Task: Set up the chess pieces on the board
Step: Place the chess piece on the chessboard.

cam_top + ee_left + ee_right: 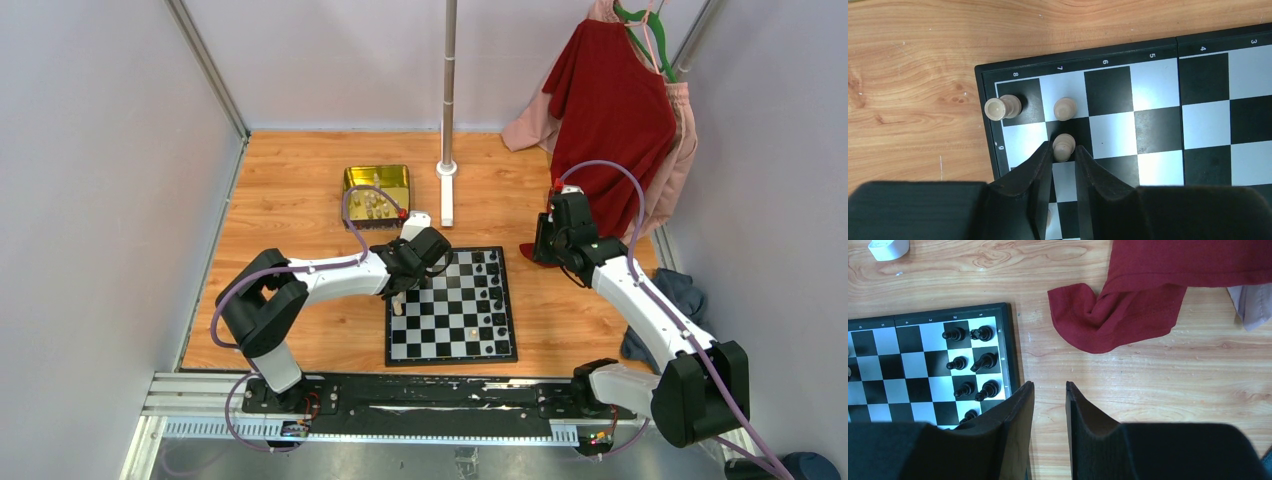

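The board (pixel 450 310) lies between the arms. My left gripper (pixel 1064 150) hangs low over its far left corner (pixel 1158 85). Its jaws stand slightly parted on either side of a pale pawn (pixel 1064 146) that stands on a black square. A pale rook (pixel 1002 107) fills the corner square, and another pale pawn (pixel 1065 108) stands beside it. Several black pieces (pixel 968 360) line the board's right edge (pixel 1007 350). My right gripper (pixel 1049 385) is open and empty over bare wood, just right of the board, also in the top view (pixel 540 250).
A gold tin (pixel 377 190) holding pale pieces sits behind the board at the left. A metal pole (pixel 447 100) on a white foot (pixel 447 205) rises behind the board. A red garment (pixel 610 100) hangs at the back right, its hem (pixel 1128 310) lying on the wood.
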Tool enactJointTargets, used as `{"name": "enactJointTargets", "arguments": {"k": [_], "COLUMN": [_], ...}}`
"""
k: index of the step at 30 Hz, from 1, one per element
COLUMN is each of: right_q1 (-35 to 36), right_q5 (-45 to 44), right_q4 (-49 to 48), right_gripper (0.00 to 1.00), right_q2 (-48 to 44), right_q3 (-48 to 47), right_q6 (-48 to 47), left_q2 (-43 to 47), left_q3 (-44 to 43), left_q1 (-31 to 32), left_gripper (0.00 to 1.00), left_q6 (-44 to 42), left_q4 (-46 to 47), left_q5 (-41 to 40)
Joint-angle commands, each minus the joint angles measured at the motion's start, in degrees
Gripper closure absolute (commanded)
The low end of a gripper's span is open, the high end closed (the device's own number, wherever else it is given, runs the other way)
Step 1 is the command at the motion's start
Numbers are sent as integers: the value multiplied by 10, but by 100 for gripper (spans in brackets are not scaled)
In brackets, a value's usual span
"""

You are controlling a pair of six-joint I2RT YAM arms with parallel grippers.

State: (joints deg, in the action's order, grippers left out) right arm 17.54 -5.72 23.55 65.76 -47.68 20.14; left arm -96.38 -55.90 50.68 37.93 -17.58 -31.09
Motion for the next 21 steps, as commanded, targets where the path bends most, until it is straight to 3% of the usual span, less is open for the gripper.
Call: {"name": "enactJointTargets", "arguments": {"k": [1, 21], "right_q1": [6, 6], "right_q5": [-15, -14], "right_q4": [-1, -1], "right_gripper": [66, 66], "right_q2": [2, -4], "right_q3": [3, 2], "right_q6": [1, 2], "left_q2": [1, 62], "left_q3": [4, -6], "left_q1": [-5, -5], "left_gripper": [71, 66], "left_q6": [9, 10], "left_q4": [2, -43], "left_q5": [-9, -26]}}
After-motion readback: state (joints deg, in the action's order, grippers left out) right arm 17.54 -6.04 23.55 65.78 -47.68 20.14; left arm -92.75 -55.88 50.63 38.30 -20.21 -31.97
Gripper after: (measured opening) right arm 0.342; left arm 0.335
